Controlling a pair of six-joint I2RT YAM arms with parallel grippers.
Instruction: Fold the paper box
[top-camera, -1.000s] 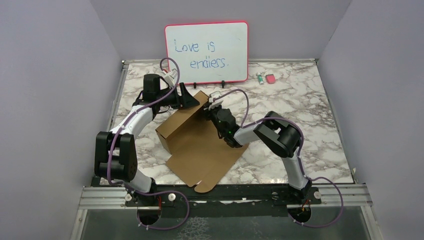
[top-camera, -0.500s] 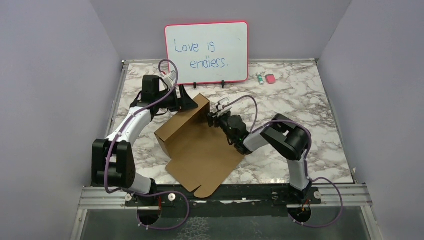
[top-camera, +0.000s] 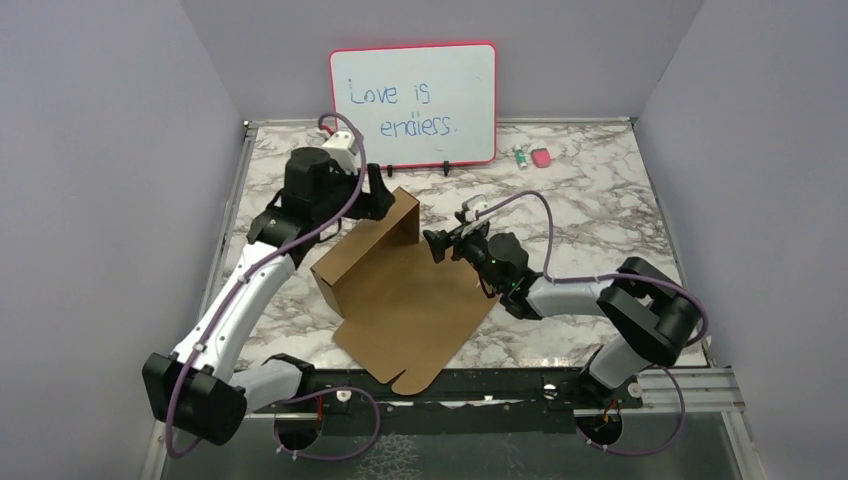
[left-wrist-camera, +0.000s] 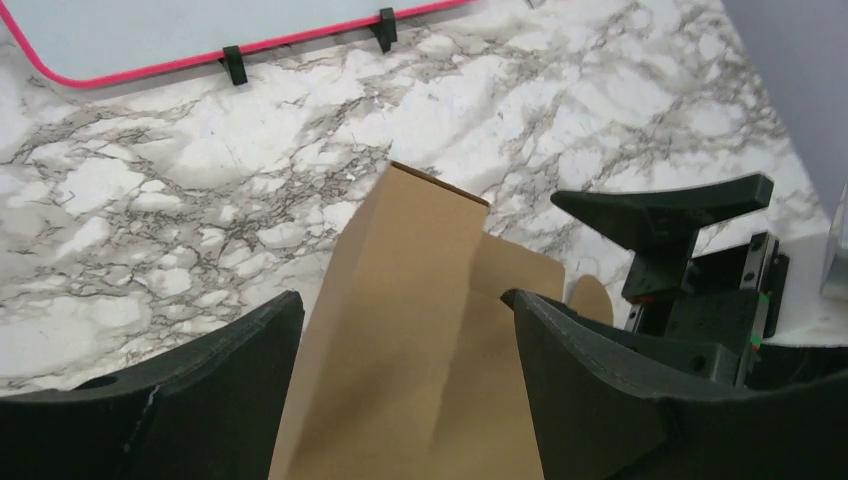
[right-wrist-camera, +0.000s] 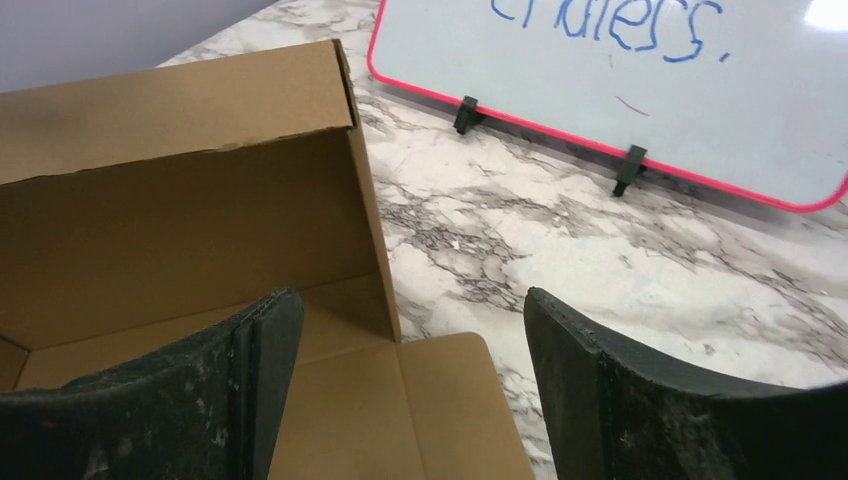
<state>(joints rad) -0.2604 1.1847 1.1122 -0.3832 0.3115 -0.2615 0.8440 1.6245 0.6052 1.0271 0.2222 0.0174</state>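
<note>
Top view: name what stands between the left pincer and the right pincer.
The paper box itself: the far end of its raised wall stands between the left pincer and the right pincer. The left wrist view agrees.

Left claw (left-wrist-camera: 400, 300): jaws spread wide, dark fingers (left-wrist-camera: 200, 400) at lower left and lower right of frame. Paper box (left-wrist-camera: 410, 330): brown panel rising between the jaws at centre, top edge tilted; contact with fingers not discernible. Right claw (left-wrist-camera: 660, 260): black, at right edge, just beside box. Marbled surface (left-wrist-camera: 150, 200) beyond. Pink-framed whiteboard (left-wrist-camera: 150, 30) at top left, on black feet.
</note>
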